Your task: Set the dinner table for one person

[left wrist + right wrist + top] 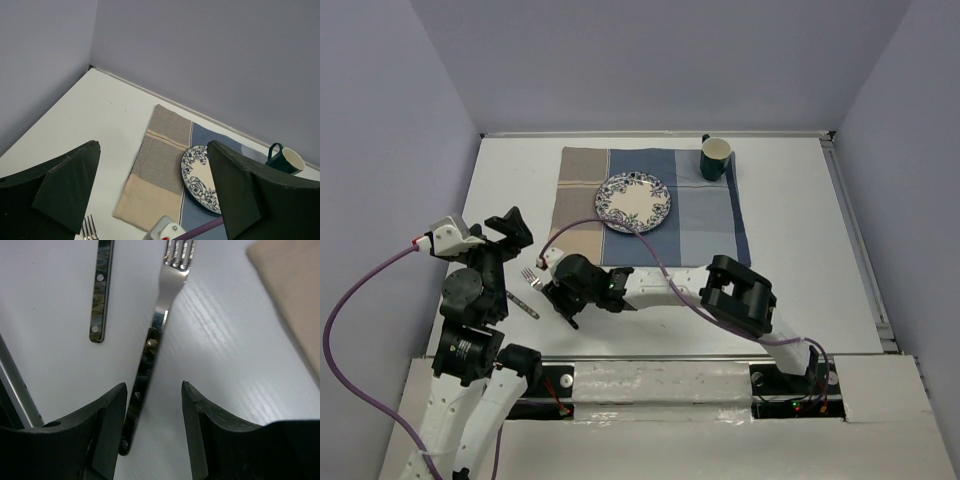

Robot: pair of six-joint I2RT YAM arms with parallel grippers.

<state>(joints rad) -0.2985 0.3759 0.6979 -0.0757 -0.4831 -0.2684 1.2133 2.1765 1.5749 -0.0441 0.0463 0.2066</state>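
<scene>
Top view: the large plain white dinner table (800, 290) carries a blue-and-tan striped cloth placemat (705, 225), on which stand a floral round plate (633, 202) and a dark green mug (716, 158).

Left wrist: the left gripper (152, 145) has its fingers wide apart above the table.

Right wrist: the right gripper (153, 385) has its fingers apart, straddling a dark-handled steel fork (162, 315) that lies flat on the table.

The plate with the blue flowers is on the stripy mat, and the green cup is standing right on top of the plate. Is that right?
Not quite. The plate with the blue flowers is on the stripy mat, but the green cup is not on top of it. The cup stands apart from the plate, at the mat's far right corner. The top external view shows this.
</scene>
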